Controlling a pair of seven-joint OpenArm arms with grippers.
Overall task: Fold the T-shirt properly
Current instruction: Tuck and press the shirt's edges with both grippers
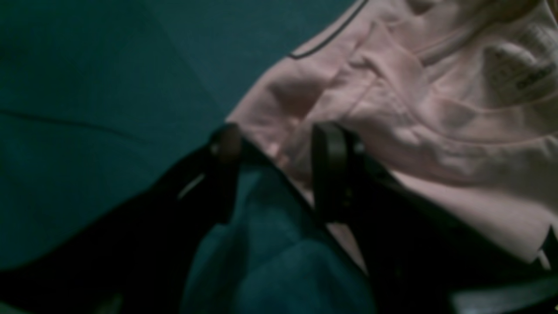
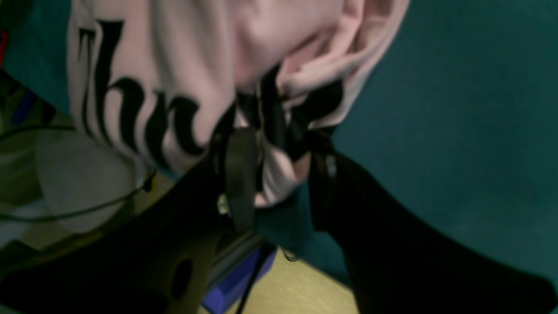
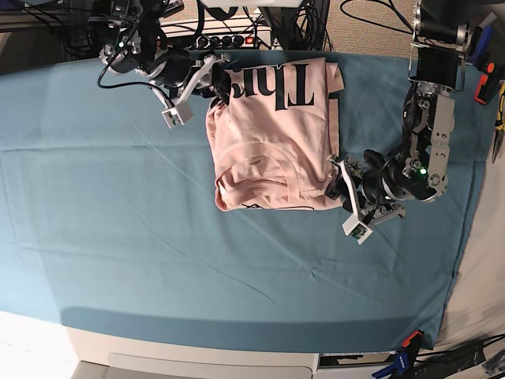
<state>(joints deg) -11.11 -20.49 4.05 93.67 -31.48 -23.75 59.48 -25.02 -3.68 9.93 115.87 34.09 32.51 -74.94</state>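
Note:
The pale pink T-shirt (image 3: 272, 150) lies partly folded at the middle back of the table, with black lettering showing on its far part. My right gripper (image 3: 217, 83) is at the shirt's far left corner. In the right wrist view my right gripper (image 2: 279, 170) is part open around a bunch of the T-shirt (image 2: 174, 65) beside the lettering. My left gripper (image 3: 338, 183) is at the shirt's near right corner. In the left wrist view my left gripper (image 1: 277, 152) is part open over the edge of the wrinkled pink T-shirt (image 1: 392, 109).
The teal table cloth (image 3: 118, 197) covers the whole table. Cables and electronics (image 3: 237, 31) crowd the back edge. Hand tools (image 3: 497, 118) lie off the right edge. A clamp (image 3: 406, 343) holds the cloth at the front right corner. A blue box (image 2: 235, 283) sits on the floor.

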